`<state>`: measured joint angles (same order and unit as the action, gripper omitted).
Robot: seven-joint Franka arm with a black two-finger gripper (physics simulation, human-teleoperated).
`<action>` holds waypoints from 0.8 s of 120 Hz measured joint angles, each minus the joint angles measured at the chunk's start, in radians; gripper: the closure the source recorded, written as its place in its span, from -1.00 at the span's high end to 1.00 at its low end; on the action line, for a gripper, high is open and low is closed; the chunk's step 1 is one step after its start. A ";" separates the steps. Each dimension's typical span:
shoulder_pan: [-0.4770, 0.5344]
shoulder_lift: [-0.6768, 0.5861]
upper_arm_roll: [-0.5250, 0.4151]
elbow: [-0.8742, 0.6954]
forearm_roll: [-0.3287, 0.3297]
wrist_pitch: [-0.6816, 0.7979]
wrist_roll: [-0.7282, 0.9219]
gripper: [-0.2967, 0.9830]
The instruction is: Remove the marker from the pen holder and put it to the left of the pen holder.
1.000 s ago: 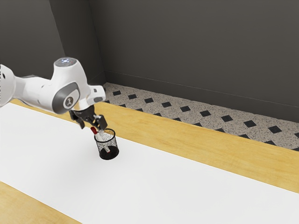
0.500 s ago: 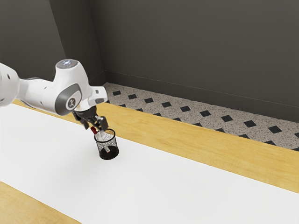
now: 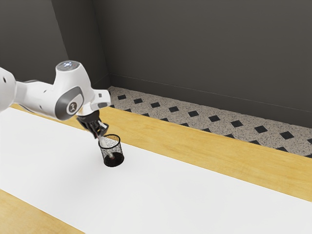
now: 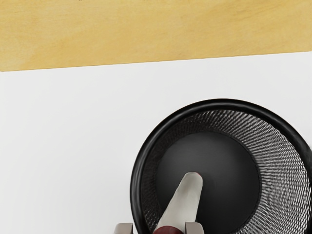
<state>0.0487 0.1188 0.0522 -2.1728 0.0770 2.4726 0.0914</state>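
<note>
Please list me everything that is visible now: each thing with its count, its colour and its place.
Marker: one, whitish with dark red end, leaning in the pen holder, red end at the gripper.
Pen holder: one, black mesh, standing on the white surface.
White surface: one, white, a broad strip along the table.
Table: one, yellow-brown wood, showing on both sides of the strip.
Floor: one, speckled grey with dark diamonds, beyond the table.
Walls: more than one face, dark grey, in the background.
Arm: one, white and grey, from the exterior view's left.
Gripper: one, black, at the holder's rim.
</note>
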 joint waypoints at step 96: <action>0.114 -0.047 -0.031 0.266 0.108 -0.372 -0.107 -0.68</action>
<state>0.1630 0.0713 0.0208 -1.9067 0.1850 2.1003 -0.0152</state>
